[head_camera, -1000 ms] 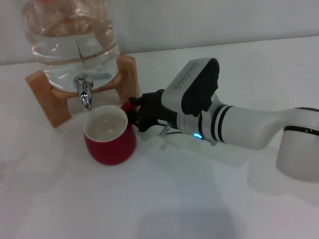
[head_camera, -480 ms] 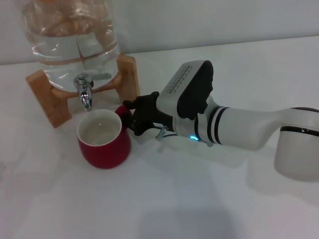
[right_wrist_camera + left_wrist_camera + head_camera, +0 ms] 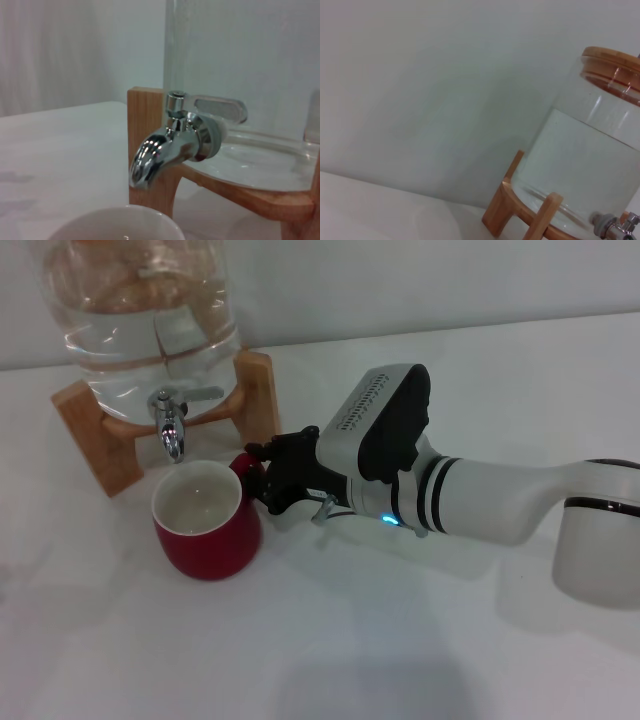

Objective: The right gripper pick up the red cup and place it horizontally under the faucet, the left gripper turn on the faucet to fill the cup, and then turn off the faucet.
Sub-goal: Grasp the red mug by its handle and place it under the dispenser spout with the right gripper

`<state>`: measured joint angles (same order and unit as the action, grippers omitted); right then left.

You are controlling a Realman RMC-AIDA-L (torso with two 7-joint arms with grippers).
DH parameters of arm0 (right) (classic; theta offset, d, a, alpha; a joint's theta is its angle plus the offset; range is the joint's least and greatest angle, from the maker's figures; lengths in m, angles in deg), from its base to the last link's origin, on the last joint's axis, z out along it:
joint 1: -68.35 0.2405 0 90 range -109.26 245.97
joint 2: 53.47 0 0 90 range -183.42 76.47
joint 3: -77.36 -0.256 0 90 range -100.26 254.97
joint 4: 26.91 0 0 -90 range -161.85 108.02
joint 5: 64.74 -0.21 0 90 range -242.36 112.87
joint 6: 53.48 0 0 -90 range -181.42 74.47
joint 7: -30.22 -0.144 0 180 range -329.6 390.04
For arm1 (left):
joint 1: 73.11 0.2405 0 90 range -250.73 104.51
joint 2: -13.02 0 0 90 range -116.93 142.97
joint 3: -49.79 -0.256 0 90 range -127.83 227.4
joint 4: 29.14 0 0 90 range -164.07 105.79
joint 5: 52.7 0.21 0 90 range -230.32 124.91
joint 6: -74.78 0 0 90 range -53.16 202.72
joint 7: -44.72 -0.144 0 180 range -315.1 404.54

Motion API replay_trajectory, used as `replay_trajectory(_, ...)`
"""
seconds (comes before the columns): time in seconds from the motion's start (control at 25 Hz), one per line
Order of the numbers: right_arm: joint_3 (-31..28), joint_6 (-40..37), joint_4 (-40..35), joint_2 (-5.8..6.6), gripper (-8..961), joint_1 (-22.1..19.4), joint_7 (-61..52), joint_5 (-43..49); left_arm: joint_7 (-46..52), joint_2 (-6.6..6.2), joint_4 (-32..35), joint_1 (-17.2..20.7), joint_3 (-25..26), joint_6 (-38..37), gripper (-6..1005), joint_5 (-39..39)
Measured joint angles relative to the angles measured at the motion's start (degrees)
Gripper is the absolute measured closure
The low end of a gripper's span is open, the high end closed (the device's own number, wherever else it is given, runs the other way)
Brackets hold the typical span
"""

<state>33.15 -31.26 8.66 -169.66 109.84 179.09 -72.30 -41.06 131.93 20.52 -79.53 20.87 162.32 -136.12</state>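
Note:
The red cup (image 3: pixel 205 535) stands upright on the white table, its white inside empty, directly below the spout of the chrome faucet (image 3: pixel 171 430). My right gripper (image 3: pixel 258 476) reaches in from the right and is shut on the cup's red handle. The right wrist view shows the faucet (image 3: pixel 167 147) close up, with the cup's white rim (image 3: pixel 120 222) just under it. In the left wrist view the faucet (image 3: pixel 615 225) shows only at a corner. My left gripper is out of view.
The faucet is fitted to a clear water jar (image 3: pixel 140 310) on a wooden stand (image 3: pixel 100 445) at the back left. The jar (image 3: pixel 590 155) also fills one side of the left wrist view. My right arm (image 3: pixel 480 495) lies across the table's right half.
My right gripper has slid the red cup a little to the left, bringing its mouth under the faucet's spout. The jar and stand have not moved.

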Motion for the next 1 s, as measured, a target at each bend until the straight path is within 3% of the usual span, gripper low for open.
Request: replay_trajectory(1.0,-0.4,2.0,-1.6,0.12,712,0.3,0.0,0.1,0.0,0.00,0.0,-0.3,0.0,-0.2,118,0.1)
